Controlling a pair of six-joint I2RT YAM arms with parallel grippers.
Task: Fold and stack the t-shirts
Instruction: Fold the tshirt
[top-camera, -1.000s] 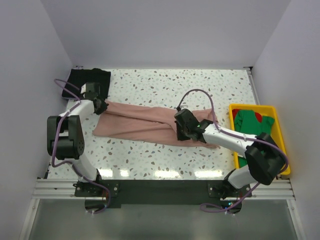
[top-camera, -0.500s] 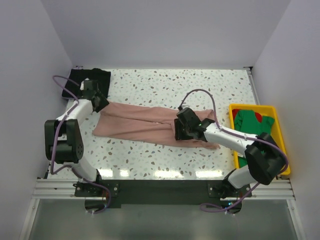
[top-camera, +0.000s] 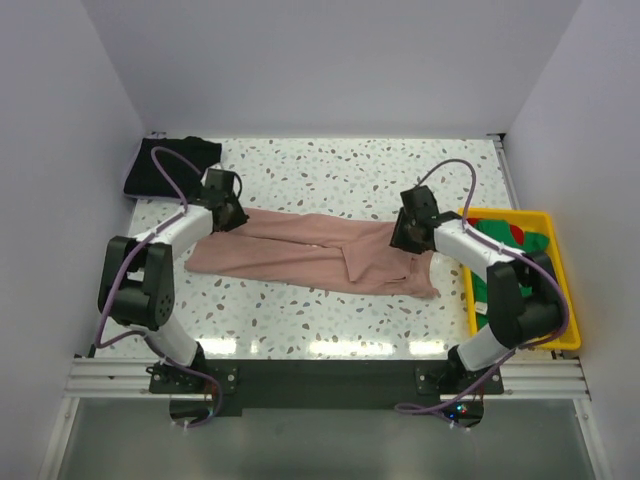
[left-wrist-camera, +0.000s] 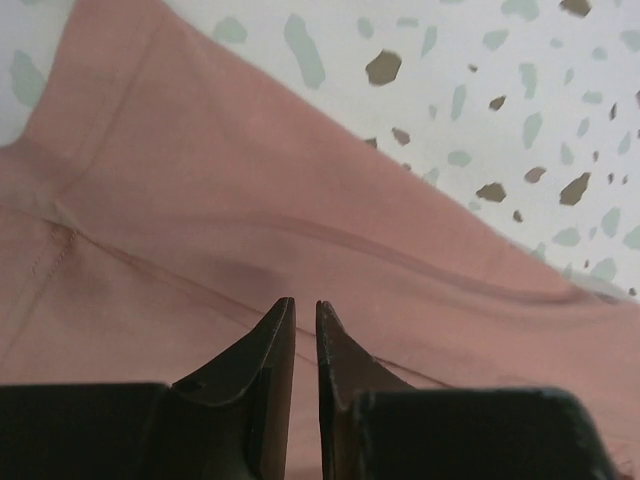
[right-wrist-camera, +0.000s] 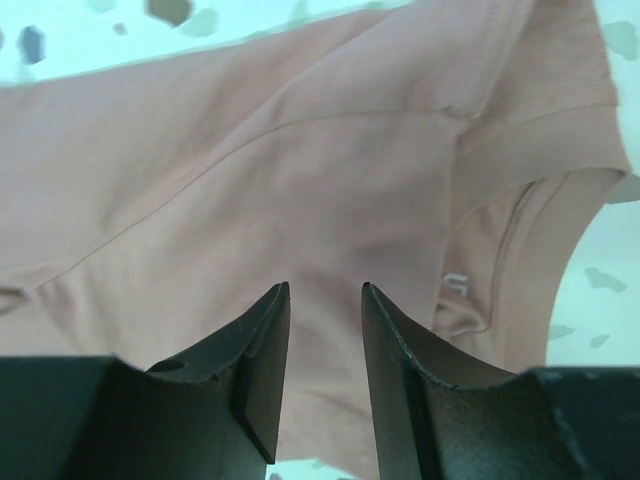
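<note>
The dusty-pink t-shirt (top-camera: 300, 250) lies folded into a long band across the table's middle. My left gripper (top-camera: 228, 213) is over its back left end. In the left wrist view the gripper (left-wrist-camera: 305, 305) has its jaws almost together, with nothing between them, just above the pink cloth (left-wrist-camera: 200, 200). My right gripper (top-camera: 405, 235) is over the shirt's back right end. In the right wrist view it (right-wrist-camera: 325, 288) is open and empty above the cloth (right-wrist-camera: 300, 170), with a bit of white text (right-wrist-camera: 455, 285) near a sleeve. The black t-shirt (top-camera: 165, 165) lies folded at the back left corner.
A yellow bin (top-camera: 560, 300) stands at the right edge and holds a green shirt (top-camera: 510, 245) with red cloth (top-camera: 517, 233) showing beside it. The right arm's cable arches over the bin's back left corner. Walls close in the table on three sides.
My right gripper has moved from the shirt's middle back and right to its right end. My left gripper has moved right along the shirt's back edge, away from the black shirt.
</note>
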